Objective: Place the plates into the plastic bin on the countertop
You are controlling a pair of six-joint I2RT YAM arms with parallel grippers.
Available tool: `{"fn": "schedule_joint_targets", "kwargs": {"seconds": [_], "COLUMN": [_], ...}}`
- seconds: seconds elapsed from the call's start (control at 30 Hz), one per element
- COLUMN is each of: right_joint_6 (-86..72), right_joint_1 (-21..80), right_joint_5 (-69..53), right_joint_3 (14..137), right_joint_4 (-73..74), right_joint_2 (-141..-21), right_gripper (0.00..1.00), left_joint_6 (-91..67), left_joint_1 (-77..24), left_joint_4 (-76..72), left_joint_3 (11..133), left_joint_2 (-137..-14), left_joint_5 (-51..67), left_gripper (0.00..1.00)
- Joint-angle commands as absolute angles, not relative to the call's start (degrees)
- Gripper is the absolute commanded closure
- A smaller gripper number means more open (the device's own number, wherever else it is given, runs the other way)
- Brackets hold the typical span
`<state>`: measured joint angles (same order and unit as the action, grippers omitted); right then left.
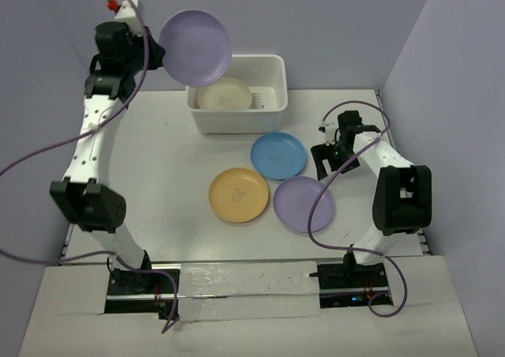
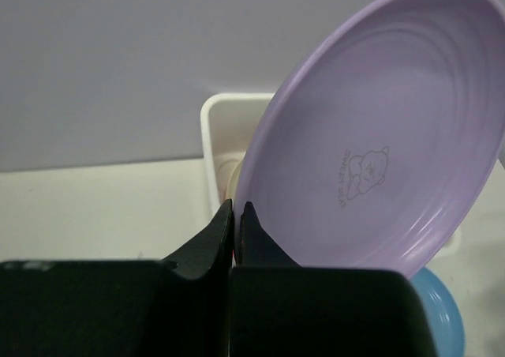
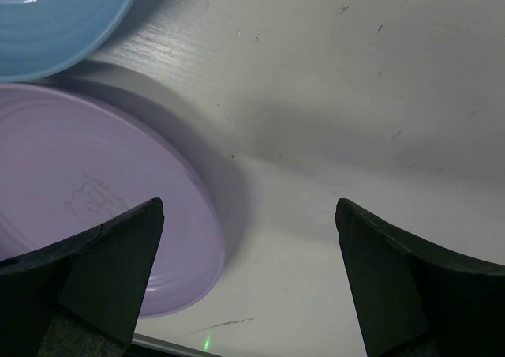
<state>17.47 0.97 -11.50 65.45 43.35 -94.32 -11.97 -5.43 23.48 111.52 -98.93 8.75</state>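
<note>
My left gripper is shut on the rim of a purple plate and holds it tilted in the air over the left end of the white plastic bin; the plate fills the upper right of the left wrist view. A cream plate lies in the bin. On the countertop lie a blue plate, a yellow-orange plate and a second purple plate. My right gripper is open and empty just above the right edge of that purple plate.
Pale lavender walls close in the white countertop at the back and both sides. The bin stands at the back middle. The blue plate's edge shows in the right wrist view and in the left wrist view.
</note>
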Motion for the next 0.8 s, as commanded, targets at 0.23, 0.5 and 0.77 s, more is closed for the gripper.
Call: {"fn": "schedule_joint_targets", "kwargs": {"seconds": [0.23, 0.5, 0.77], "right_joint_6": [14.66, 13.62, 12.58], "right_joint_1": [1.07, 1.74, 2.29], "right_joint_5": [-8.88, -10.17, -10.97], "right_joint_3": [64.17, 64.25, 63.91], "right_joint_4": [42.63, 42.81, 42.4], "right_joint_2": [-93.69, -94.13, -95.35], "right_gripper": [0.04, 0.04, 0.11], "left_joint_6": [-6.35, -8.68, -10.02], "left_joint_1": [-12.93, -13.37, -13.36], "left_joint_4": [20.13, 20.28, 21.57], "left_joint_3": [129.67, 128.87, 128.22], "left_joint_2": [-125.07, -128.98, -126.59], "left_joint_5": [-4.03, -0.55, 0.28], "left_gripper": [1.0, 0.93, 0.08]}}
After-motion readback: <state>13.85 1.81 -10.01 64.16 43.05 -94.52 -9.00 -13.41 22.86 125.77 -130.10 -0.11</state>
